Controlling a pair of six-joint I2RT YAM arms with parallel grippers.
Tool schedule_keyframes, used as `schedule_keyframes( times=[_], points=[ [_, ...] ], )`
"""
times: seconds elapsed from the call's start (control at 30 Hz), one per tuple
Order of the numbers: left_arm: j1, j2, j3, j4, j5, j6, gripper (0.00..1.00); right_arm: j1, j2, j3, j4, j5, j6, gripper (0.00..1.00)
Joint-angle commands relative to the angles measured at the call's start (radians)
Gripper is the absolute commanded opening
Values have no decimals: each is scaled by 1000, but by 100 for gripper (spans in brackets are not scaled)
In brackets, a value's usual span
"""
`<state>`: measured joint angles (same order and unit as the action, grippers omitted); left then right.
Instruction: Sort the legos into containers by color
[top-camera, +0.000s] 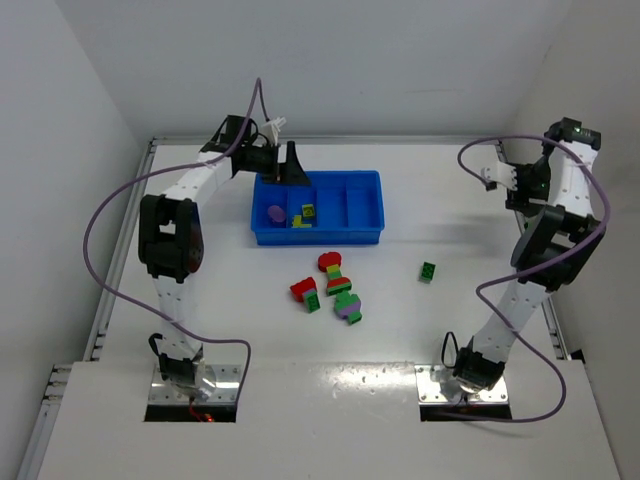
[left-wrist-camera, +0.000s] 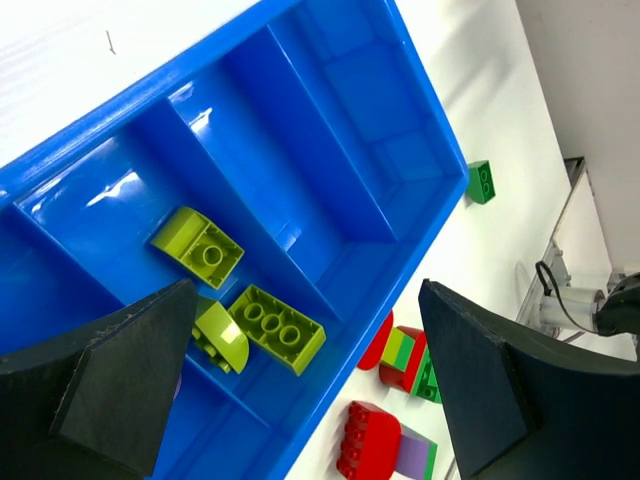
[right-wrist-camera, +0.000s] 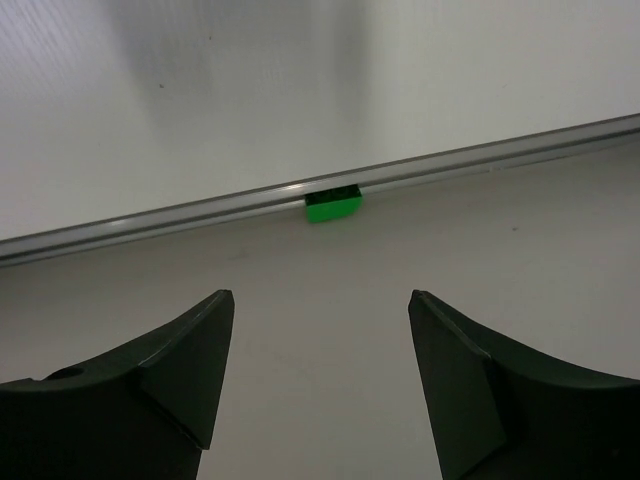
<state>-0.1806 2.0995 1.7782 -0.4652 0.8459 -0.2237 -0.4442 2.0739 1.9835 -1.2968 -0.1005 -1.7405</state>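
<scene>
The blue tray has four containers side by side. A purple lego lies in the leftmost one. Yellow-green legos lie in the second, with another beside them. My left gripper hangs open and holds nothing over the tray's left end. On the table in front of the tray lie a red-and-green stack, a red-topped mixed stack and a purple-and-green stack. A lone green lego lies to the right. My right gripper is open and holds nothing, raised at the far right.
In the right wrist view a small green block rests against the metal rail at the foot of the white wall. White walls close the table at the back and sides. Purple cables loop beside both arms.
</scene>
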Motion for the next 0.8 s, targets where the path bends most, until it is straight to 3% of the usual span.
schedule_keyframes(
  times=[0.0, 0.13, 0.4, 0.77],
  points=[
    [-8, -15, 67, -38, -16, 30, 100, -50, 29, 41, -98, -33, -140, 71],
    [-8, -15, 150, -108, -68, 66, 100, -86, 55, 22, -108, -54, -178, 71],
    [-30, -15, 171, -159, -160, 113, 100, -168, 98, -24, -99, -54, -286, 70],
    [-48, -15, 181, -177, -203, 153, 100, -177, 169, -64, -26, 7, -318, 70]
  ],
)
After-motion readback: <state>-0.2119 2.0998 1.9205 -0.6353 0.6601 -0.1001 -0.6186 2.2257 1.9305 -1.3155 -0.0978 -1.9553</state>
